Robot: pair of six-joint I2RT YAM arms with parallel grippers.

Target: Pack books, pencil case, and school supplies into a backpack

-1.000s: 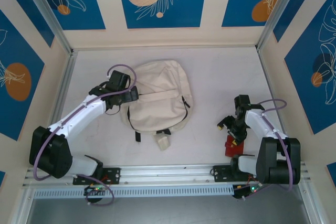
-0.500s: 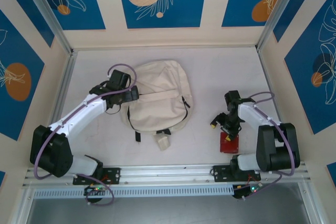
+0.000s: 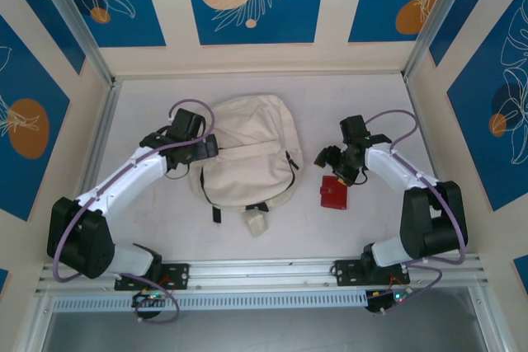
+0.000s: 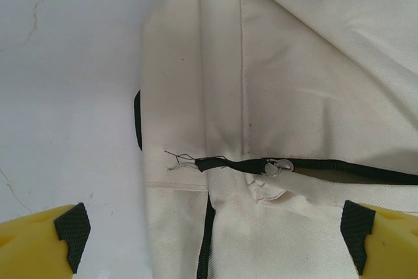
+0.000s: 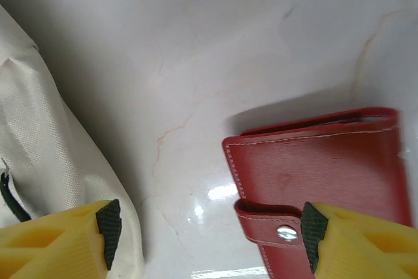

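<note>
backpack (image 3: 247, 154) lies flat mid-table, cream, straps toward the near edge. left gripper (image 3: 206, 147) hovers over its left side with jaws spread wide, nothing between them, above the dark zipper (image 4: 339, 168). right gripper (image 3: 336, 166) is spread too, low over the table (image 3: 371, 105), one pad at the edge of a red snap-strap case (image 3: 333, 192) just right of the backpack.

No legible writing anywhere: plain cream fabric on the backpack (image 4: 313, 44), bare red cover on the snap-strap case (image 5: 326, 168), only leaf and circle patterns on the blue wall panels (image 3: 289, 6).
</note>
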